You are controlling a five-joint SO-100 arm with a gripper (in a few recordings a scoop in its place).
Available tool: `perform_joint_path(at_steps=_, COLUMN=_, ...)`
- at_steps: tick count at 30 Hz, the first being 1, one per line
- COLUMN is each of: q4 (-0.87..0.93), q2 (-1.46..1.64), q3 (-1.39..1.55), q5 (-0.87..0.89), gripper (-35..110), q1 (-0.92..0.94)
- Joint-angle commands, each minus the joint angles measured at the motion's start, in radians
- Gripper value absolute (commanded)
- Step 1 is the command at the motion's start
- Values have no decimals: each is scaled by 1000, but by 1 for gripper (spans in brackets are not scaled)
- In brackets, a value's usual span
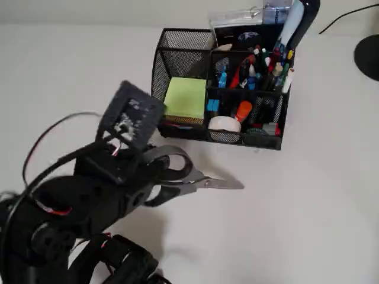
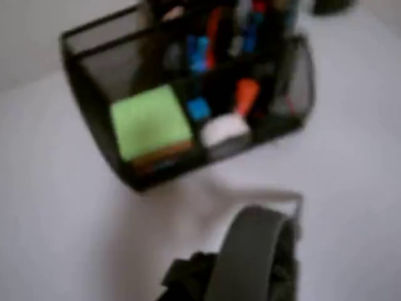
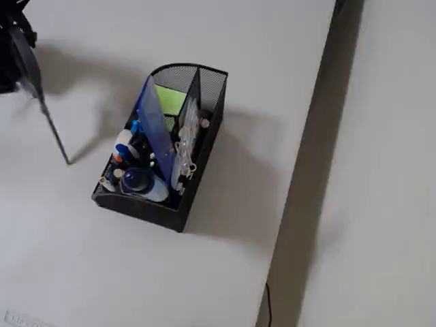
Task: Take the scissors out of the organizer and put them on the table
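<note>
1. We see the organizer point(image 1: 222, 89) standing at about one o'clock in the overhead view, the chief obstacle; pens and markers point(image 1: 266, 68) rise above its rim.
2. The scissors point(image 1: 195, 177) sit just in front of it at centre, blades pointing toward three o'clock, leaving a narrow strip of bare table point(image 1: 296, 225) between them and the mesh wall.
3. From three to six o'clock the table lies open.
4. At two o'clock, right of the organizer, a dark round base point(image 1: 368, 56) and a cable point(image 1: 340, 21) crowd the corner.
</note>
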Motion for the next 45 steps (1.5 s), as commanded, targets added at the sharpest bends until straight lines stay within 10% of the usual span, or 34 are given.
perform_joint_path(at_steps=1, q4=-160, q2=256, q3=313, q5=-109, gripper=0, q1=-15)
perform_joint_path(at_steps=29, q4=-183, q2=268, q3=453, q5=43, gripper=50, q1=-104)
perform_joint_path(at_steps=45, q4=-98, q2=265, q3=449, q5=-491, gripper=43, q1=212)
